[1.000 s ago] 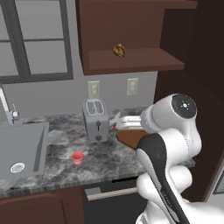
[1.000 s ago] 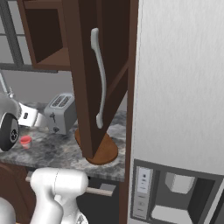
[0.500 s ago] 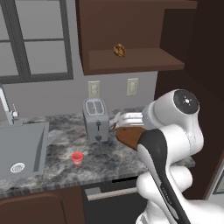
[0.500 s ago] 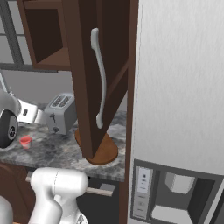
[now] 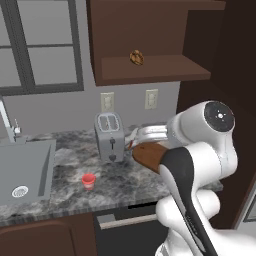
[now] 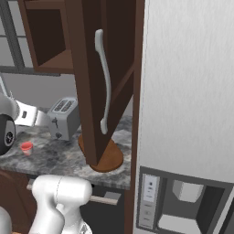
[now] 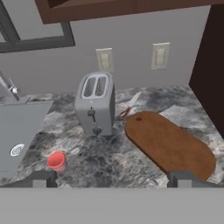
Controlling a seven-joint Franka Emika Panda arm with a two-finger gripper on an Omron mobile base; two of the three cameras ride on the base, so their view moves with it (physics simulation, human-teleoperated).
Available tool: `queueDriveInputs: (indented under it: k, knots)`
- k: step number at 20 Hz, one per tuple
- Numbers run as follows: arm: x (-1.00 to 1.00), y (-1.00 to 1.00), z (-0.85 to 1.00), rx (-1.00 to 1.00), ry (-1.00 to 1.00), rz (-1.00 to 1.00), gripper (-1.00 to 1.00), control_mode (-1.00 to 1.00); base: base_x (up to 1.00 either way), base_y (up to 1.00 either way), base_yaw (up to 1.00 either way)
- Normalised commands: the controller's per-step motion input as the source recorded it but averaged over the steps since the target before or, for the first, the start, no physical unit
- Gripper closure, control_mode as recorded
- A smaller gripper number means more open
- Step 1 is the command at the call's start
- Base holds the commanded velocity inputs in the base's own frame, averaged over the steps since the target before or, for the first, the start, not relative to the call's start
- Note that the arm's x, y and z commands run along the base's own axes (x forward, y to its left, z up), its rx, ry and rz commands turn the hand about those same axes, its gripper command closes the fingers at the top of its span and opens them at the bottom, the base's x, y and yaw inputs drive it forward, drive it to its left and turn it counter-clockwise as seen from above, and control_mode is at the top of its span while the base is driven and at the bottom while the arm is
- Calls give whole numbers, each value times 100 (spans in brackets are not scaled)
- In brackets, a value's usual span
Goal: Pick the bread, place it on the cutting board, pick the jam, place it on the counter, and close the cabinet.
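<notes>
The bread point(image 5: 136, 57) lies on the lower shelf of the open cabinet point(image 5: 150, 70). Its door point(image 6: 87, 91), with a long silver handle point(image 6: 105, 82), swings out over the counter point(image 5: 115, 185). The oval cutting board point(image 7: 170, 144) lies flat and bare to the right of the toaster point(image 7: 95, 103). The red jam point(image 7: 57, 161) jar stands on the counter in front of the toaster, to its left. My gripper point(image 7: 113, 179) hangs open and empty above the counter, near the board's left end point(image 5: 132, 142), well below the bread.
A sink point(image 5: 25, 170) with a faucet point(image 5: 10, 127) takes up the counter's left end. A knife point(image 7: 130, 106) lies behind the board by the wall. The open door point(image 6: 87, 91) hangs over the board's right part. A tall fridge point(image 6: 187, 91) stands at the right.
The arm's wrist has drifted slightly up and to the right, drawing the hand a little off the toaster. The jaws stay wide open. Nothing on the counter or shelf has moved.
</notes>
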Motion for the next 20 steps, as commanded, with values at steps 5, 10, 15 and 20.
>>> queueDriveInputs:
  k: [5, 10, 15, 20]
  knots:
    - [-14, -14, 30, 0, -2, 0, -100, -100, 0, 0, 0]
    - [-9, -17, 37, 0, 0, 0, -100, -100, 0, 0, 0]
    - [-5, -11, 31, 0, 0, 0, -100, -100, 0, 0, 0]
    - [-3, -11, 20, 0, -1, 0, -100, -100, 0, 0, 0]
